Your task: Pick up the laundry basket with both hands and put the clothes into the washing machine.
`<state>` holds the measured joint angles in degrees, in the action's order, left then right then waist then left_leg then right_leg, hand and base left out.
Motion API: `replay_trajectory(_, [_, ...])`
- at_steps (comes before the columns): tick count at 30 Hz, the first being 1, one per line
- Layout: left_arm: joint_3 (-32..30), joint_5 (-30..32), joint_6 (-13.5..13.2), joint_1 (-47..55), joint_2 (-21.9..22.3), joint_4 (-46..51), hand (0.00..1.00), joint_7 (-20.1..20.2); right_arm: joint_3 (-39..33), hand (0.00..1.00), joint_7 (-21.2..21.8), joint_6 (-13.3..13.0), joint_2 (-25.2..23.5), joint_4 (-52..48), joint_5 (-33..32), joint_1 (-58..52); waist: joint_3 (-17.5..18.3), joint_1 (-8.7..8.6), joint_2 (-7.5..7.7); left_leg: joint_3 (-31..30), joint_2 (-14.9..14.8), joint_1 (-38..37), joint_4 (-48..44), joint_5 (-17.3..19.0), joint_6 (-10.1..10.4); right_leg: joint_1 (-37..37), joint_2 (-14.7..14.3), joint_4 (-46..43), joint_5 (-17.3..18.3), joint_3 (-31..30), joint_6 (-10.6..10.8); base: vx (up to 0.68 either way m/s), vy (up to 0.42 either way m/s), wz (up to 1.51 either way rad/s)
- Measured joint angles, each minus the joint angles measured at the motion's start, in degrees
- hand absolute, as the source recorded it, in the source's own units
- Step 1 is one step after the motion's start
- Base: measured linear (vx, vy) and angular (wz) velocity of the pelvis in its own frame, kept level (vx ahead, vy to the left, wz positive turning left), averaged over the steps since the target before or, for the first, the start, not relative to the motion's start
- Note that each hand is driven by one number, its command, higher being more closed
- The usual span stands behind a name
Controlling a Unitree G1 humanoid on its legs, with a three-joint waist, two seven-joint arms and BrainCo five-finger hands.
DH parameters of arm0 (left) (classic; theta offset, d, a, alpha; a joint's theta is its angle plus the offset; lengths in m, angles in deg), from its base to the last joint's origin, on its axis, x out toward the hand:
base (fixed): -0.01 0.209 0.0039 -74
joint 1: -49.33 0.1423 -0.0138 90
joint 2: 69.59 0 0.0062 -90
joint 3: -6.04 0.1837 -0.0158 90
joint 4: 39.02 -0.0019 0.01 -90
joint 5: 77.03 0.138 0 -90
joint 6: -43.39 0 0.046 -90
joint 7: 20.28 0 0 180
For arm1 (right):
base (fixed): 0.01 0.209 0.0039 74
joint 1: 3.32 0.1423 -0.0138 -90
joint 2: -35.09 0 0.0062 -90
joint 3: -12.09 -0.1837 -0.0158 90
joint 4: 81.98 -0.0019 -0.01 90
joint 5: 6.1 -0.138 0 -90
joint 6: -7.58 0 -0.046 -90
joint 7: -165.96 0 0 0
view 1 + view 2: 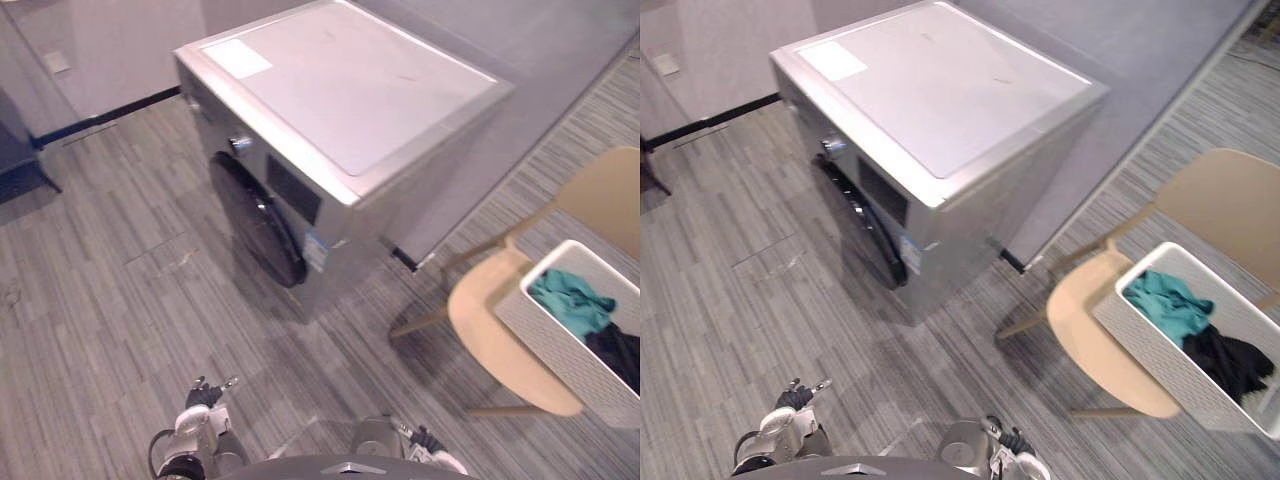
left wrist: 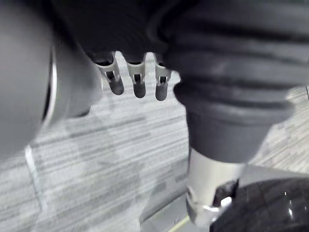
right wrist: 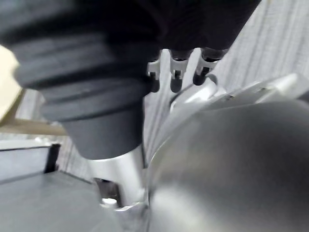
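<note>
From the head camera I see the laundry basket point(image 1: 1152, 352) at the right edge of the frame, a white rectangular basket with textured walls. It sits on the seat of a tan chair point(image 1: 1090, 335), towards the seat's right side, with the chair's backrest rising behind it. Two pieces of clothing lie inside. A crumpled teal garment point(image 1: 1168, 300) is at the end nearer the washing machine, and a black garment point(image 1: 1230, 362) lies just beside it, touching it, at the other end. Both lie below the rim.

The washing machine point(image 1: 940, 100) takes up the upper middle of the frame. It is a silver front-loader with a flat pale top, standing on grey striped carpet point(image 1: 760, 310). Its dark round door point(image 1: 255, 232) faces lower left and looks shut, flat against the front panel. A round knob point(image 1: 240, 144) sits above the door. The machine and the chair are near each other but apart, with a strip of carpet between them.

My left hand point(image 1: 205, 392) is low at the bottom left of the frame and my right hand point(image 1: 428, 442) is at the bottom centre-right. Both are well apart from the basket. In the left wrist camera the fingers point(image 2: 139, 83) hang straight in a row over the carpet, and they grip nothing. The right wrist camera shows its fingers point(image 3: 176, 76) equally straight and empty.
</note>
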<state>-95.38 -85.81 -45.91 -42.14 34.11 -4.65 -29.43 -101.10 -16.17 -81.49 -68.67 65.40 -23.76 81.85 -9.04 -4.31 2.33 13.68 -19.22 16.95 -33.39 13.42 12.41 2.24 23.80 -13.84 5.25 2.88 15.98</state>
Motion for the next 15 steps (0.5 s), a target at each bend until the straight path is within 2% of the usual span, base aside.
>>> replay_trajectory(1, [1.7,0.0,0.1,-0.2,-0.8,-0.5,0.00,0.0,-0.4,0.00,0.0,0.0,0.0,0.1,0.0,0.5,0.1,-0.01,-0.33,0.1,0.9,0.3,-0.7,1.3,-0.9,-0.1,0.8,0.7,-3.6,0.1,-0.1,0.11,0.413,0.21])
replay_trajectory(2, [4.0,0.1,0.1,-0.7,-1.3,-0.9,0.00,0.0,-0.6,0.00,-0.4,0.0,0.3,0.2,0.0,1.3,-0.2,-0.20,-0.98,0.4,2.3,0.0,-0.1,1.8,-2.0,0.8,1.7,0.2,-9.6,0.0,-0.9,0.10,0.416,0.17])
replay_trajectory(3, [5.4,0.2,0.1,-1.0,-1.4,-0.9,0.00,0.1,-0.6,0.00,-0.6,0.0,0.6,0.2,0.0,1.8,0.0,-0.10,-1.33,1.0,3.7,-0.4,1.1,1.9,-2.8,2.8,2.3,-1.3,-14.1,-0.5,-4.0,0.13,0.435,0.10])
replay_trajectory(4, [7.0,0.9,0.1,-1.3,-1.6,-0.9,0.00,0.4,-0.5,0.00,-0.8,0.0,0.7,0.1,0.1,2.6,0.0,0.02,-1.60,2.1,5.1,-1.6,3.4,1.2,-4.2,5.1,3.1,-3.3,-19.9,-0.5,-8.9,0.16,0.429,-0.07])
replay_trajectory(5, [9.3,2.6,0.1,-1.4,-1.9,-0.9,0.00,1.1,-0.4,0.00,-1.2,0.0,1.3,-0.2,0.2,3.5,-0.5,-0.12,-2.35,3.5,6.7,-4.4,7.7,0.0,-6.1,8.4,4.1,-6.8,-26.7,-0.3,-15.1,0.24,0.433,0.00])
replay_trajectory(6, [11.0,3.5,0.1,-1.6,-2.3,-0.9,0.00,1.5,0.2,0.00,-1.6,-0.2,1.3,-1.0,0.1,4.1,-1.2,-0.95,-2.74,3.8,7.8,-7.8,11.7,-1.3,-7.6,12.8,3.1,-18.6,-20.0,-0.7,-16.5,0.22,0.304,0.06])
replay_trajectory(7, [11.6,3.5,0.1,-1.8,-2.7,-0.9,0.00,1.6,0.7,0.00,-1.6,0.0,1.2,-1.9,0.1,4.2,-1.5,-1.24,-2.68,3.8,8.5,-9.6,13.6,-2.0,-8.0,14.2,1.7,-24.5,-15.5,-0.9,-15.9,0.21,0.218,0.14])
replay_trajectory(8, [12.3,4.2,0.1,-2.2,-3.4,-0.9,0.00,1.9,3.0,0.00,-1.6,0.1,0.9,-3.8,0.1,4.9,-2.1,-1.27,-2.97,4.5,8.8,-13.0,17.6,-3.2,-8.2,16.7,-2.9,-33.5,-8.3,-1.9,-13.5,0.18,0.180,-0.04])
replay_trajectory(9, [12.7,4.6,0.0,-2.2,-3.9,-0.9,0.00,1.9,6.0,0.00,-1.6,0.1,0.2,-7.3,0.1,4.9,-2.3,-1.29,-3.24,5.5,8.9,-15.6,20.7,-4.3,-8.1,19.8,-7.7,-39.1,-3.1,-0.7,-12.8,0.17,0.138,-0.13])
replay_trajectory(10, [12.7,4.6,0.0,-2.3,-3.9,-0.9,0.00,1.9,7.7,0.00,-1.6,0.1,-0.1,-9.5,0.1,4.9,-2.5,-1.41,-3.34,6.0,8.9,-16.4,21.7,-4.6,-8.0,20.9,-9.4,-40.7,-1.2,0.6,-12.8,0.18,0.060,-0.25])
replay_trajectory(11, [12.7,4.8,0.1,-2.5,-3.7,-1.1,0.00,1.9,10.7,0.00,-1.5,0.0,-1.0,-15.4,0.1,4.5,-2.9,-1.64,-2.91,7.0,9.4,-17.5,23.2,-4.8,-7.9,23.6,-12.3,-41.8,1.9,2.8,-12.6,0.18,-0.023,-0.25])
replay_trajectory(12, [12.5,5.5,0.2,-2.8,-3.4,-1.4,0.00,1.8,13.2,0.00,-1.3,-0.1,-1.8,-21.0,0.1,4.5,-3.6,-1.82,-2.29,8.0,9.9,-17.9,23.6,-4.8,-7.9,25.0,-15.5,-39.2,3.9,3.2,-11.9,0.17,-0.059,-0.21])
replay_trajectory(13, [12.4,5.8,0.2,-3.0,-3.1,-1.6,0.00,1.8,14.4,0.00,-0.9,-0.4,-2.0,-23.6,0.0,4.3,-3.8,-2.00,-1.90,8.3,10.0,-17.9,23.5,-4.8,-7.8,24.8,-17.2,-35.6,4.0,3.1,-11.4,0.17,-0.118,0.01])
replay_trajectory(14, [12.1,6.8,0.3,-3.3,-2.3,-2.0,0.00,1.8,16.5,0.00,0.0,-1.4,-1.9,-28.8,0.1,3.4,-3.9,-2.39,-0.43,8.3,11.1,-17.7,23.3,-4.6,-7.3,22.1,-19.3,-23.6,0.0,2.3,-10.8,0.13,-0.115,0.19])
replay_trajectory(15, [11.4,7.0,0.3,-3.7,-1.8,-2.5,0.00,1.8,17.2,0.00,0.4,-2.1,-1.5,-30.7,0.0,2.9,-4.3,-2.46,-0.46,8.0,11.6,-18.0,23.6,-4.4,-6.6,20.1,-19.1,-21.0,2.5,2.5,-12.9,0.21,-0.159,0.06])
